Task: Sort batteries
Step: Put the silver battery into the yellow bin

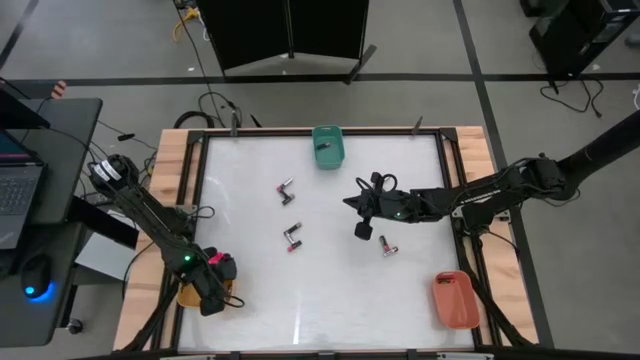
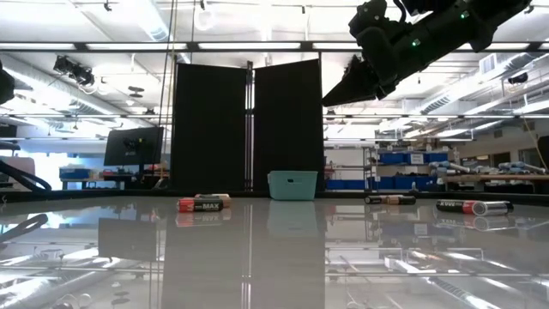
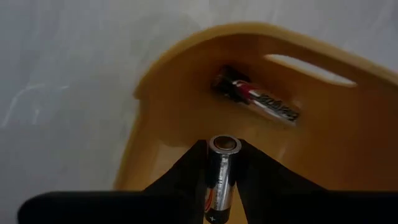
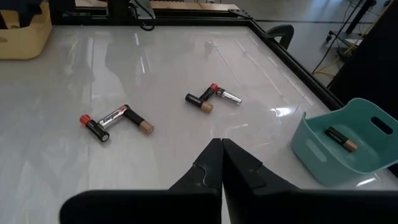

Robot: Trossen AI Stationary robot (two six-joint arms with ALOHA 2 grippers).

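My left gripper (image 3: 222,149) hangs over the yellow tray (image 3: 168,81) at the table's near left corner, shut on a silvery battery (image 3: 221,180). Another battery (image 3: 258,102), dark and red-banded, lies on that tray's floor. My right gripper (image 4: 222,148) hovers shut and empty over the middle of the table (image 1: 360,215). Two groups of three batteries (image 4: 112,122) (image 4: 211,98) lie flat on the table beyond it. More batteries lie to the near right. The teal tray (image 4: 348,149) at the far edge holds one battery (image 4: 341,138). My left gripper pinches the silvery battery by its long sides (image 3: 219,177) between the two fingers (image 3: 186,177). The fingers point steeply down from above and lie along the battery. Its round end (image 3: 224,144) faces the tray floor, and the battery hangs clear above the tray.
An orange-red tray (image 1: 455,300) sits at the near right corner. Wooden rails (image 1: 170,170) border the table. Cables (image 1: 215,105) lie past the far edge, and a desk with a laptop (image 1: 20,185) stands to the left.
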